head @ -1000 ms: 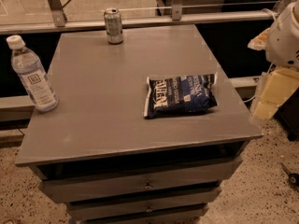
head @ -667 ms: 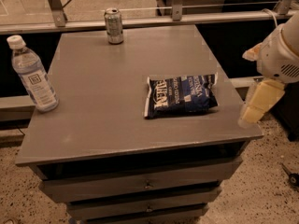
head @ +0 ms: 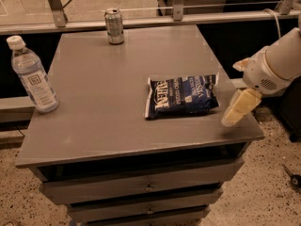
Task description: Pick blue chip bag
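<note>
The blue chip bag (head: 182, 96) lies flat on the grey table (head: 117, 121), right of centre, its white lettering facing up. It is dark navy with white crimped ends. My gripper (head: 234, 92) hangs over the table's right edge, just right of the bag and not touching it. Its two cream fingers stand apart: one (head: 240, 108) points down and left toward the tabletop beside the bag, and the other (head: 241, 64) shows only as a tip behind the white wrist. The gripper is open and holds nothing.
A clear water bottle (head: 32, 76) with a white cap stands at the table's left edge. A soda can (head: 114, 26) stands at the back centre. A metal rail (head: 141, 20) runs behind the table. Drawers (head: 146, 187) sit under the tabletop, above speckled floor.
My arm and gripper have moved left and slightly down, from beside the table's right edge to over it, closer to the bag. The bag, bottle and can have not moved.
</note>
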You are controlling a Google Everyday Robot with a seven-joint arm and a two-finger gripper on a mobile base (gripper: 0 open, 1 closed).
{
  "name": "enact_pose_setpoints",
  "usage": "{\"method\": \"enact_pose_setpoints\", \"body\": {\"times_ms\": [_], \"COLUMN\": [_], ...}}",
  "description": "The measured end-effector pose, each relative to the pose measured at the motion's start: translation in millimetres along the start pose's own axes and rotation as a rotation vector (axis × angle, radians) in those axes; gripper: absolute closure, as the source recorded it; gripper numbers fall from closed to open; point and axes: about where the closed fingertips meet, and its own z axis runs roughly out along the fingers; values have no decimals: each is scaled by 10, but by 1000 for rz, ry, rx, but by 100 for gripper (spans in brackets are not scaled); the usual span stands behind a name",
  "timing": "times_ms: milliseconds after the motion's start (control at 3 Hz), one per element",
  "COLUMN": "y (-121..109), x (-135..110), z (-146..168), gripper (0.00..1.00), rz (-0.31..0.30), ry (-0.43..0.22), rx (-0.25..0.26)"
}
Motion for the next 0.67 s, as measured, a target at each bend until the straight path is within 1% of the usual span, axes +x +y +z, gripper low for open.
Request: {"method": "enact_pose_setpoints", "body": {"times_ms": [333,667], "y": [-104,-144], "x": [-62,-174], "z": [145,321], "gripper": [0,14], "rz": [27,83], "ry": [-56,-113], "rx": [5,-13]}}
